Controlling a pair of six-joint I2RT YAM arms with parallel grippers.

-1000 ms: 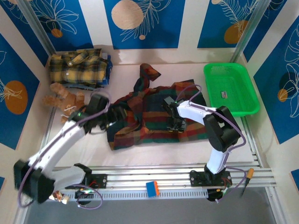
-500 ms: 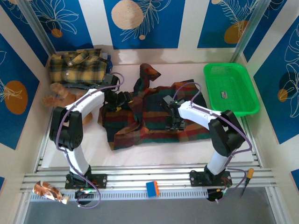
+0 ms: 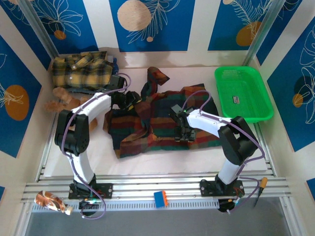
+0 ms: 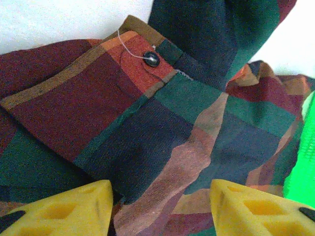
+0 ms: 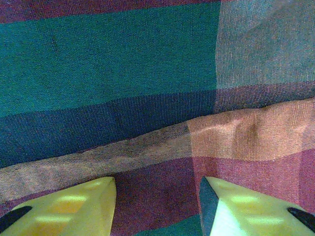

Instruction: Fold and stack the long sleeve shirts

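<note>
Green, navy, red and orange squares cover the dark plaid flannel shirt (image 3: 162,125). In the top view it lies rumpled in the middle of the white table (image 3: 98,152). The yellow and black plaid shirt (image 3: 81,73) sits in the far left corner, well apart. The left gripper (image 3: 132,102) is at the dark shirt's left edge, and the right gripper (image 3: 183,132) is on its middle.

In the left wrist view, two yellow fingers (image 4: 74,209) stand apart on the cloth below a small black button (image 4: 151,59). I cannot tell if they pinch anything.

In the right wrist view, the fingers (image 5: 69,206) stand apart over nearly flat cloth. They are not squeezing it.
</note>
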